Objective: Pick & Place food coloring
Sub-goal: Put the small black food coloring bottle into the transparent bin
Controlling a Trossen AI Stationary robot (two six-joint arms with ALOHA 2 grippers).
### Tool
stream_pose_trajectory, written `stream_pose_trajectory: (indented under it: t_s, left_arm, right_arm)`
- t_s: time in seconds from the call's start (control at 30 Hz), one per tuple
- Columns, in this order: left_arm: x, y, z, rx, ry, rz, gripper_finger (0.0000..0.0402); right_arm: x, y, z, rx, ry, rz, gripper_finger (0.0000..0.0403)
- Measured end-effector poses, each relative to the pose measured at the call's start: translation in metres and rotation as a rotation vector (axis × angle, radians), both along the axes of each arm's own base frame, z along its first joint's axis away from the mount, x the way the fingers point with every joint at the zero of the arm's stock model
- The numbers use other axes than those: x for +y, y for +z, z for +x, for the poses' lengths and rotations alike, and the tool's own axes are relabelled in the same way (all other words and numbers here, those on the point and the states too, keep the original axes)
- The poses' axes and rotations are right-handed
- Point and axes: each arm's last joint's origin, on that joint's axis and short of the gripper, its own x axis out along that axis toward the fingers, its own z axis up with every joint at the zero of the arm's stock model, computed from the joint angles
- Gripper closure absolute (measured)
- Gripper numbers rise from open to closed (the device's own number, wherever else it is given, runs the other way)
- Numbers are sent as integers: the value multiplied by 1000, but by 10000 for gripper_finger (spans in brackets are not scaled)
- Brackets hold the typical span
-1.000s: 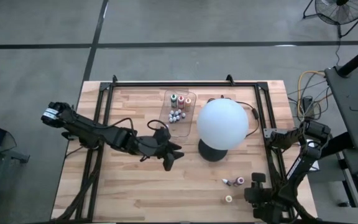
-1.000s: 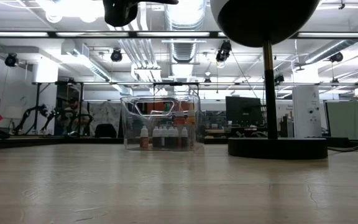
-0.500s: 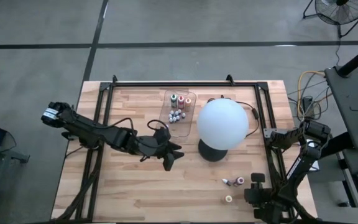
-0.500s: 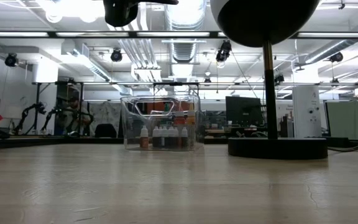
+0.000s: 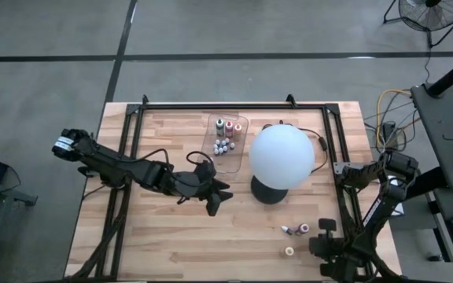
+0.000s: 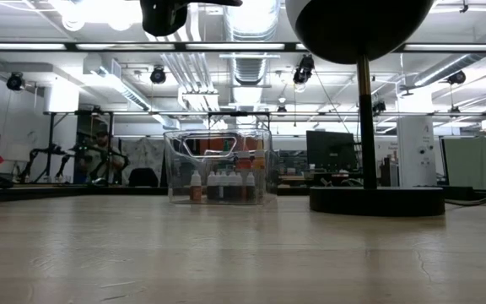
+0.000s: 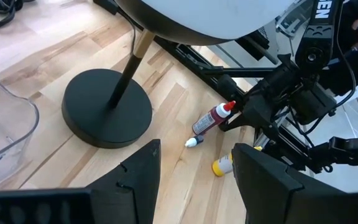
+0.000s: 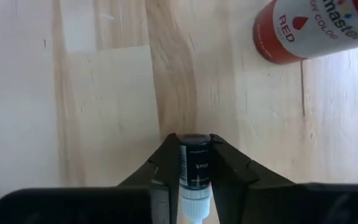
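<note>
Near the table's front right, my right gripper (image 5: 322,229) (image 8: 195,142) points steeply down and is shut on a small dark food coloring vial (image 8: 195,167) with a white cap. A red food coloring bottle (image 8: 306,28) (image 7: 211,119) stands upright beside it. A tiny vial (image 7: 193,142) and a yellow bottle (image 5: 289,251) (image 7: 223,165) are close by. Several more bottles stand in the clear tray (image 5: 226,135) (image 6: 219,167). My left gripper (image 5: 215,198) (image 7: 194,180) hovers open above mid-table, left of the globe's base, with nothing between its fingers. My right gripper pinches the vial's dark body (image 8: 196,152) between its two fingers (image 8: 166,158), one on each long side. The fingers come from above, slanting steeply down. The vial lies along the gap, white cap (image 8: 192,208) toward the wrist. Whether it rests on the wood cannot be told.
A big white globe (image 5: 281,156) on a thin stem and round black base (image 7: 107,109) (image 6: 376,200) stands between the tray and the loose bottles. A black cable (image 5: 318,141) runs behind it. A dark frame (image 5: 234,104) borders the table.
</note>
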Motion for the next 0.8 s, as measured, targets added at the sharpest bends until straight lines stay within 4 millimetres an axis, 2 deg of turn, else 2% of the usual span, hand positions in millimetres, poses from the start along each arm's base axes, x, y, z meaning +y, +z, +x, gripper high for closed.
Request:
stream_pose_trajectory:
  t_s: [0.13,0.3,0.57,0.8]
  left_arm:
    - [-1,0,0,0,-4,1,232]
    - [-2,0,0,5,-46,13,232]
    - [-5,0,0,5,-133,7,232]
    - [-9,7,1,-64,-192,44,232]
  right_arm:
    - [4,9,2,-22,-22,28,351]
    - [14,32,7,-48,-18,20,352]
    - [28,101,16,-113,-57,-19,353]
    - [29,170,25,-345,-188,3,353]
